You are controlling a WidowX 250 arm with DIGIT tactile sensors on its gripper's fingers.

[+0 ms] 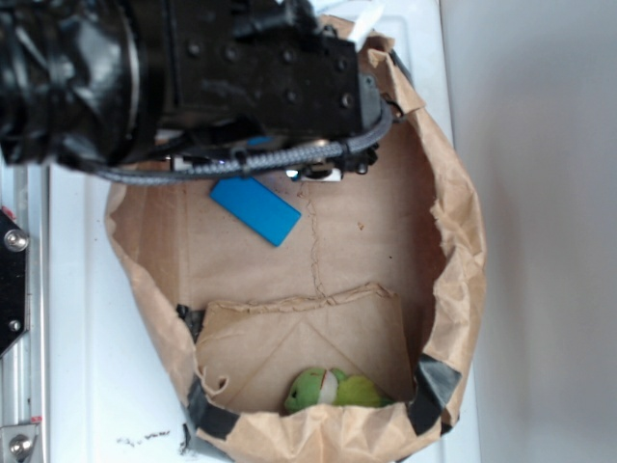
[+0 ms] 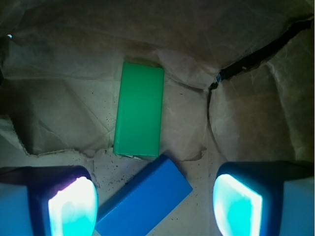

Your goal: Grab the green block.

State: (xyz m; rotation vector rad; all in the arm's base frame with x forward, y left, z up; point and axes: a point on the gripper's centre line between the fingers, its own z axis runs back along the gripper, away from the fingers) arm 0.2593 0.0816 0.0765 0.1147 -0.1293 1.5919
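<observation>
Jaws stand wide apart, empty, the gripper (image 2: 153, 204) hanging inside the brown paper bag (image 1: 453, 222). Between them lies the blue block (image 2: 142, 199), tilted. Just beyond, touching its far corner, the green block (image 2: 139, 109) lies flat on the bag floor.

In the exterior view the arm (image 1: 193, 77) hides the green block and gripper (its left side cropped); the wrist view cuts off both fingers (image 2: 74, 206) at the bottom

A brown paper bag (image 1: 453, 222) is laid open on a white surface (image 1: 87, 318); on its floor are seen a green block (image 2: 139, 109), a blue block (image 1: 255, 209) and a soft toy (image 1: 333, 389).
</observation>
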